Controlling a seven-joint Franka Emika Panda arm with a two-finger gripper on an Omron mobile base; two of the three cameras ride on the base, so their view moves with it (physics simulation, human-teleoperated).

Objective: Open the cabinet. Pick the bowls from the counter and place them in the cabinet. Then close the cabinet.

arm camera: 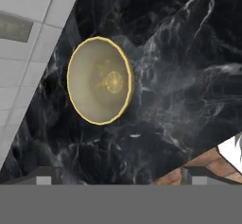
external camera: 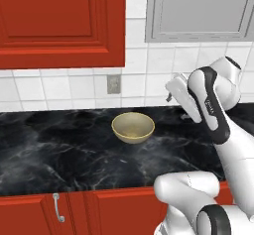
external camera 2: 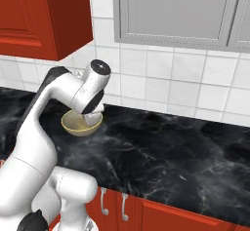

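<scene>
Hand view shows my claw [arm camera: 118, 173] spread wide above the tabletop [arm camera: 189, 53], the pale bowl [arm camera: 99, 80] sitting at ten o'clock: rigid, probably slick-glazed and light, best pinched across its thin rim.

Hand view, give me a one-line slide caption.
Open gripper looks down on an upright pale beige bowl on the black marble counter.

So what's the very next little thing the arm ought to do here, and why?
Probably lower the open gripper toward the pale bowl, lining up over its rim. The bowl sits upright on the black counter, nothing is held, and the hand view looks down into the bowl at a slant, with the finger tips short of it. The red cabinet looks shut from here, though.
</scene>
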